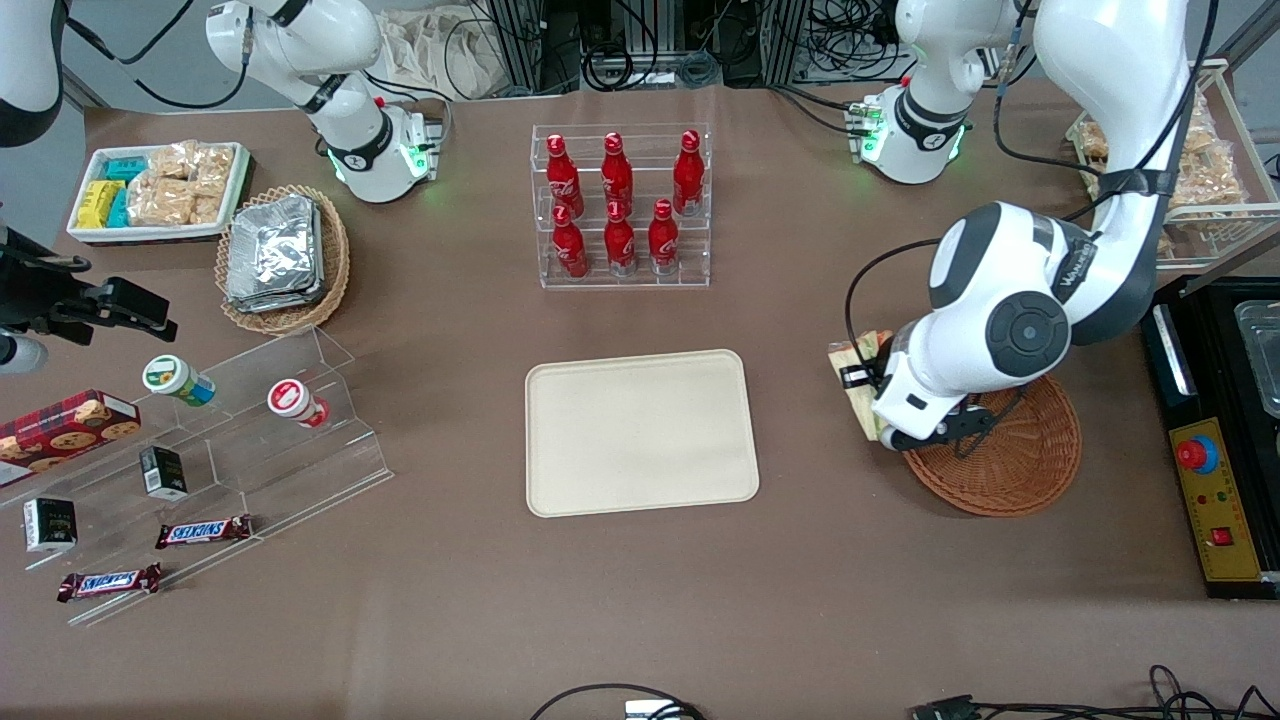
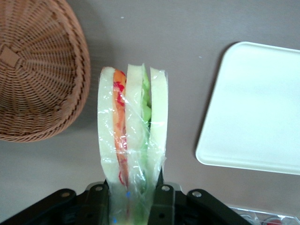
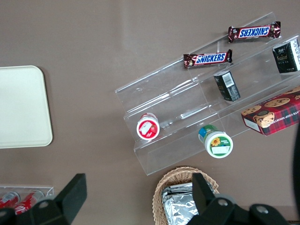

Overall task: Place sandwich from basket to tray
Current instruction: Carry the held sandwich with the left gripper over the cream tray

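Wrist view: end effector clamped on sandwich, fingertips hidden by wrap.

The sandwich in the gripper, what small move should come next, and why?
Probably carry it sideways toward the tray before any lowering. The gripper has its jaws shut on the sandwich, which hangs over bare table between the basket and the tray, out of the basket but not yet above the tray. Releasing here would likely drop it on the table.
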You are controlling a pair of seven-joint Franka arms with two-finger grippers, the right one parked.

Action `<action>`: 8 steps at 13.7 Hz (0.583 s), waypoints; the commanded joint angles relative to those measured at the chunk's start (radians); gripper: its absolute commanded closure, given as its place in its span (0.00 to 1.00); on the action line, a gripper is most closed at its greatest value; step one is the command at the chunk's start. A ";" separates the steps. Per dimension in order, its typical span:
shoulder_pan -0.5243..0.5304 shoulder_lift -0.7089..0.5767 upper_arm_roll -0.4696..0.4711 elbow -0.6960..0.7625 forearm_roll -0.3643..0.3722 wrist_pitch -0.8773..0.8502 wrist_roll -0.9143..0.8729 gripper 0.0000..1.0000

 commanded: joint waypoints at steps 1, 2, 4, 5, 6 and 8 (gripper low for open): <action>0.008 0.018 -0.071 0.029 -0.004 -0.007 -0.006 0.67; 0.007 0.044 -0.097 0.045 -0.004 0.000 -0.007 0.67; 0.007 0.084 -0.149 0.073 -0.001 0.015 -0.016 0.66; 0.007 0.102 -0.163 0.085 0.005 0.029 -0.017 0.66; 0.007 0.125 -0.180 0.090 0.022 0.041 -0.013 0.66; 0.005 0.176 -0.212 0.102 0.057 0.070 -0.023 0.66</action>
